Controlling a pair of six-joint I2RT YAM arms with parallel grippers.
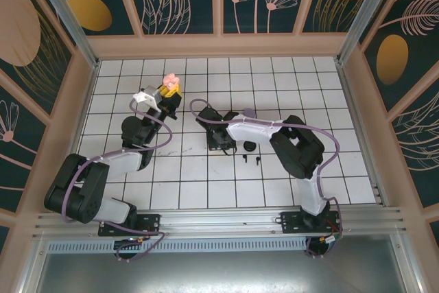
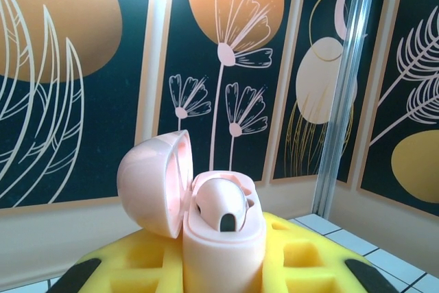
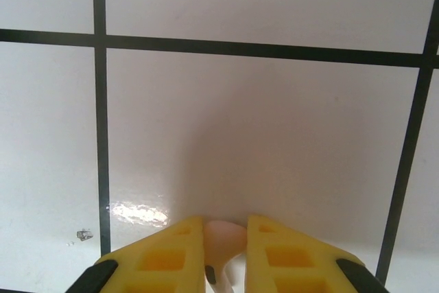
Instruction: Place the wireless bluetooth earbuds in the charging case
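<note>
Right gripper (image 3: 225, 255): yellow fingers pinch a pink earbud (image 3: 221, 237) low over mid-worktop (image 3: 274, 135); the stem is cut off at the frame bottom.

Left gripper (image 2: 223, 269): clamped on the pink charging case (image 2: 223, 245), lid (image 2: 152, 184) open, one seated bud (image 2: 221, 207); second socket hidden.

Overhead: lavender object (image 1: 248, 111) mostly behind the right arm. Black buds (image 1: 245, 161) tiny, toward the near edge.
</note>
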